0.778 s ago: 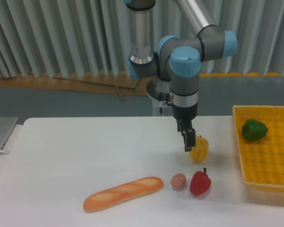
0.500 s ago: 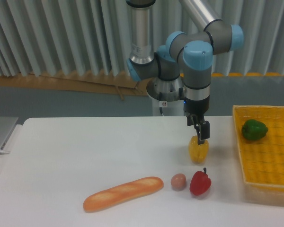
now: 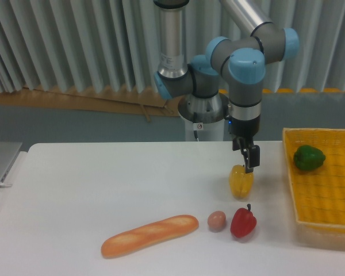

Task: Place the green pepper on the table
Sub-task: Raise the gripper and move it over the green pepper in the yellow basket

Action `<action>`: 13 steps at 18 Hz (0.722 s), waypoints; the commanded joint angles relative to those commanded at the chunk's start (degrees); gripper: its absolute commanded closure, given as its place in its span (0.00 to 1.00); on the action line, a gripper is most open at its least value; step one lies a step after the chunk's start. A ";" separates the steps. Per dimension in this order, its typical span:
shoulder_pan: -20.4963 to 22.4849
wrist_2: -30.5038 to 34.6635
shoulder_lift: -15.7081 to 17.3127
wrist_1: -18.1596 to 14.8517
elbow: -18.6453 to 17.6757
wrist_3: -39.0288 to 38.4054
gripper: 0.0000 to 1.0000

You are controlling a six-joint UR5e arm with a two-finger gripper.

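The green pepper (image 3: 309,157) lies in the far part of the yellow woven basket (image 3: 293,190) at the right edge of the table (image 3: 103,190). My gripper (image 3: 249,163) hangs above the table to the left of the basket, just above and behind the yellow pepper (image 3: 241,182), well apart from the green pepper. Nothing shows between its fingers, but from this angle the gap between them is not readable.
A red pepper (image 3: 243,222), a small brown egg (image 3: 217,220) and a long bread loaf (image 3: 149,234) lie in a row near the front edge. A grey laptop corner (image 3: 0,164) sits at the far left.
The gripper has moved right and a little up, from left of the yellow pepper to above its right side. The objects have stayed put.
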 joint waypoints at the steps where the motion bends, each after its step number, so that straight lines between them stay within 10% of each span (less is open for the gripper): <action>1: 0.35 0.00 0.17 0.00 0.00 0.62 0.00; 13: 9.05 0.09 0.26 -1.49 -2.45 10.64 0.00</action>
